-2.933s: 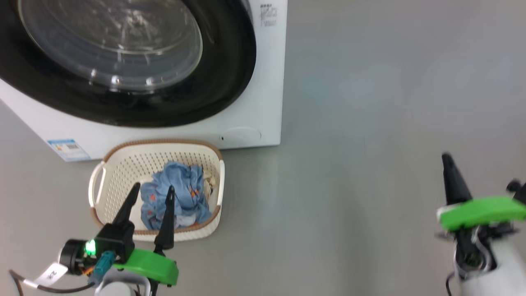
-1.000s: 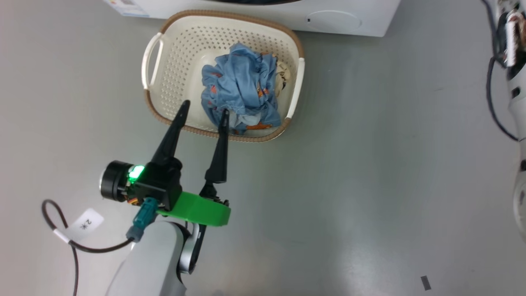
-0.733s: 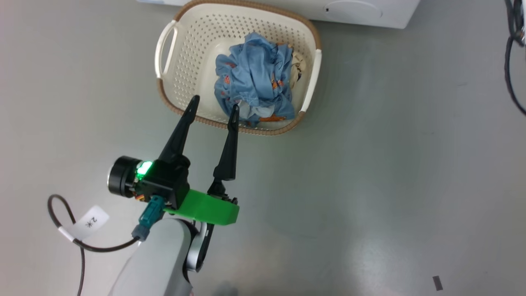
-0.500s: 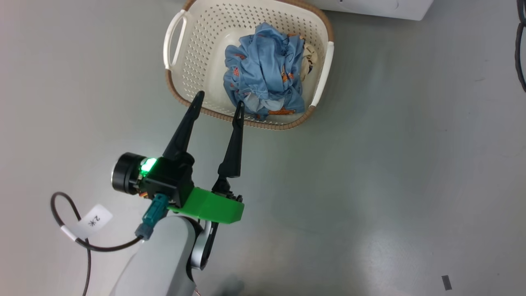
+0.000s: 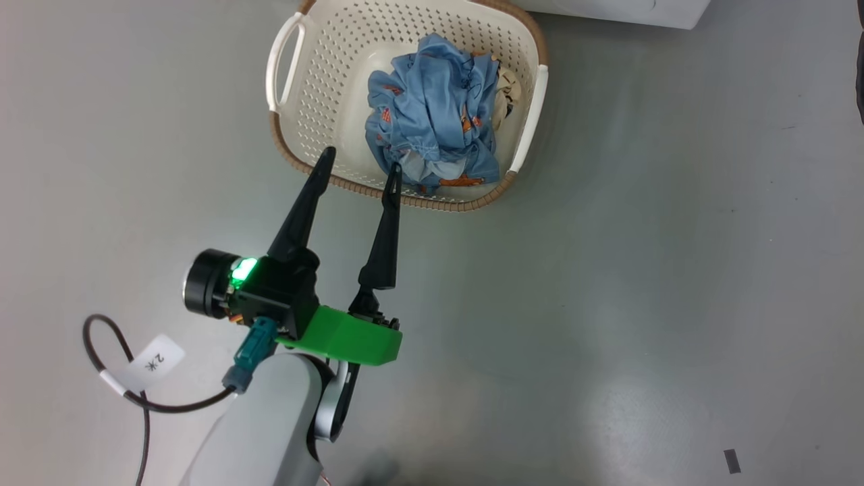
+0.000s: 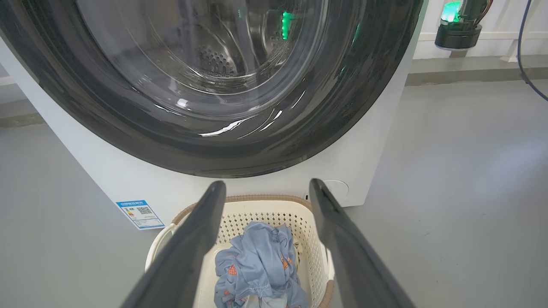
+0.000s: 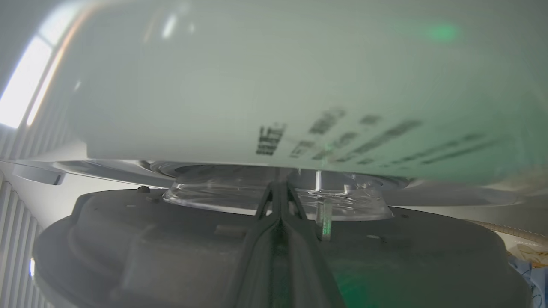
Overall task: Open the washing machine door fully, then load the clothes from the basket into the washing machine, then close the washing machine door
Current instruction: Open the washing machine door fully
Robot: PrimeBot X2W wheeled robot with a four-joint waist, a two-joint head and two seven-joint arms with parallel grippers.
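The basket [image 5: 317, 88] stands on the floor in front of the washing machine [image 6: 128, 184], with the light blue clothes [image 5: 432, 115] bunched in its right half beside a cream piece [image 5: 505, 94]. My left gripper [image 5: 361, 160] hangs open over the basket's near rim, empty. In the left wrist view the left gripper [image 6: 266, 185] points at the glossy black washing machine door [image 6: 214, 145], with the basket [image 6: 274, 218] and clothes [image 6: 257, 265] below. My right gripper [image 7: 278, 185] is shut, its tips in the gap between the door's inner side [image 7: 128, 239] and the white machine front [image 7: 257, 85]. The door is ajar.
The floor is grey, open to the right of the basket. On the machine's lower front are a blue label sticker [image 6: 140, 213] and a round service flap [image 6: 336, 190]. The right arm's wrist unit with a green light [image 6: 457, 25] is by the door's right edge. A tagged cable [image 5: 155, 358] hangs from my left arm.
The head view has swung down from the door to the basket and has now settled. My right arm has left that view. The left gripper stays open at the basket's near rim.
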